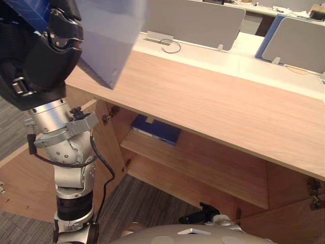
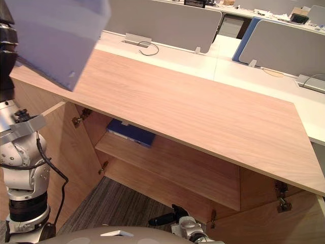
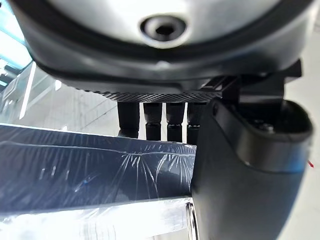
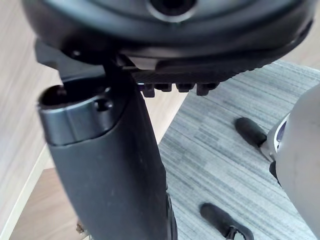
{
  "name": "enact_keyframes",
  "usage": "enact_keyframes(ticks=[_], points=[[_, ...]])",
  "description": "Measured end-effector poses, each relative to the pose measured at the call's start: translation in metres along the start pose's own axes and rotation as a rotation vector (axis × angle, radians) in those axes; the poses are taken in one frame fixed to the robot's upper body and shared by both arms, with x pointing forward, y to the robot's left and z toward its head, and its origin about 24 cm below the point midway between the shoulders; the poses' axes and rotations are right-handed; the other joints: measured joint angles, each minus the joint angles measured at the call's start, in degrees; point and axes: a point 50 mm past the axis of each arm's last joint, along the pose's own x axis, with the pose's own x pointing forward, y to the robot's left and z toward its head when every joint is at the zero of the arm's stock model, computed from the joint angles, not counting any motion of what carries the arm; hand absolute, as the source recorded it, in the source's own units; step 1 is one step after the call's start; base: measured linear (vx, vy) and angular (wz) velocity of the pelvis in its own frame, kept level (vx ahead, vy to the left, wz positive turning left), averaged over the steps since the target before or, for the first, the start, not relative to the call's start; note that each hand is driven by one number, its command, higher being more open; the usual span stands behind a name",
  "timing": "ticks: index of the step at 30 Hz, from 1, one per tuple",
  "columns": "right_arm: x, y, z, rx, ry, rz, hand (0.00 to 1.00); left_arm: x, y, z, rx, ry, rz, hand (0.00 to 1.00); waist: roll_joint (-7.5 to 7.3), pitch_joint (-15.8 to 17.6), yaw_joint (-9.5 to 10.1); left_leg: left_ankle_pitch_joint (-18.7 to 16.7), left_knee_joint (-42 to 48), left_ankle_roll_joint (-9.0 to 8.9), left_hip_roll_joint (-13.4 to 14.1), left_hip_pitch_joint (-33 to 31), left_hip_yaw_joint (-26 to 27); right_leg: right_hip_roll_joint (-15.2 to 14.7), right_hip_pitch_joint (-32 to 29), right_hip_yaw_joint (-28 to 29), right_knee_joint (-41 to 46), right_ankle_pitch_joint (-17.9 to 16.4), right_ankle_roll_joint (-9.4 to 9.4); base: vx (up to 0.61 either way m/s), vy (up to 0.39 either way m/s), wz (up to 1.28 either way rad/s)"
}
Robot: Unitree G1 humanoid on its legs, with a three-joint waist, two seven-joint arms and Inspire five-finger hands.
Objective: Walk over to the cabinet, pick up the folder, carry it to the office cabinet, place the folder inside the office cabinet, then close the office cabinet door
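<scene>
Carry step is being wrapped up and placing is being set up, by the look of it. One office cabinet (image 1: 203, 96) is being faced w/ two doors, left (image 1: 18, 183) & right (image 1: 297, 223), both swung open. Inside, one shelf (image 1: 213, 162) is being exposed, w/ one flat blue item (image 1: 155, 129) lying at its left end. One folder (image 1: 109, 35), blue & plastic-wrapped, is being held above the cabinet top's left corner, pinched betw. fingers & thumb of the left hand (image 3: 240, 175). The right hand (image 4: 110, 165) is being carried low over the floor; it's open and empty. Next, the folder probably needs lowering past the top's front edge, then sliding onto the shelf, clear of the blue item.
</scene>
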Motion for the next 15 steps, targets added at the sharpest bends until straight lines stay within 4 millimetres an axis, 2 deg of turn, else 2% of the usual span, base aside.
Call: enact_keyframes(ticks=[9, 15], points=[[0.000, -0.002, 0.002, -0.009, -0.004, 0.012, 1.00, -0.024, -0.006, -0.017, -0.250, 0.208, -0.128, 0.00, 1.00, -0.04, -0.39, 0.02, -0.01, 0.01, -0.05, -0.06, -0.04, -0.07, -0.03, -0.05, 0.01, 0.00, 0.00, 0.00, 0.000, 0.00], [0.001, -0.004, 0.010, -0.032, -0.025, 0.022, 1.00, -0.039, 0.001, -0.026, -0.358, 0.346, -0.176, 0.00, 1.48, -0.24, -1.36, 0.02, -0.01, 0.01, -0.01, -0.03, 0.12, -0.09, -0.08, 0.08, 0.01, 0.01, 0.01, 0.00, 0.000, -0.01]])
